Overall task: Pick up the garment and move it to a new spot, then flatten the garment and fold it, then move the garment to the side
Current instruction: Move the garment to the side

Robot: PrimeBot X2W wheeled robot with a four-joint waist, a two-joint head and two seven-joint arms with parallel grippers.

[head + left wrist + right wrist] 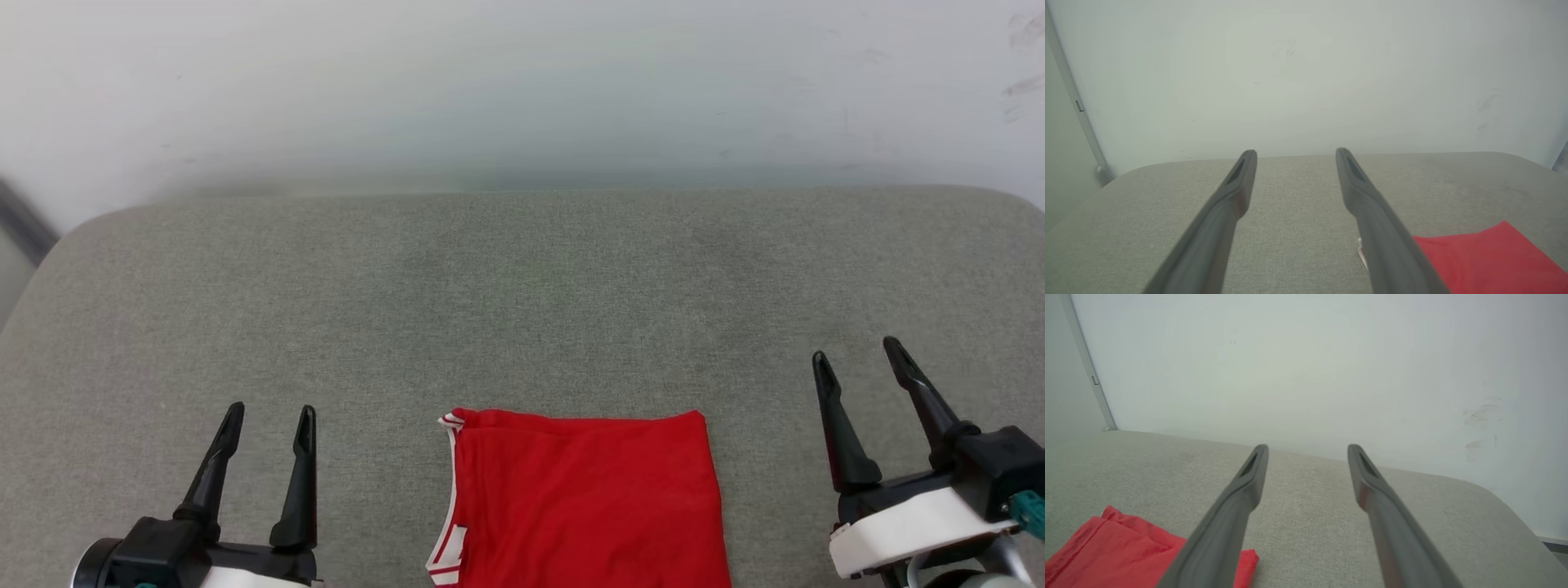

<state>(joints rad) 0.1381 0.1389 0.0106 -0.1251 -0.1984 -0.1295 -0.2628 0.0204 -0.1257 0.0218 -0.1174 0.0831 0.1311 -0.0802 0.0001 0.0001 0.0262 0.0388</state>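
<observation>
Left tool (272, 408), right tool (856, 349), garment (588, 498) between

My right gripper (1308, 454) hung over the grey fabric surface (1310, 522). Its two dark fingers were spread wide with bare cloth between them, and the tips pointed toward the pale wall (1290, 375). The garment (1106, 551), red and folded, lay flat on the surface at my lower left, one corner passing behind the finger (1224, 526) on that side. A thin metal strip (1086, 363) ran down the wall's left, and faint scuffs (1478, 416) marked its right.
</observation>
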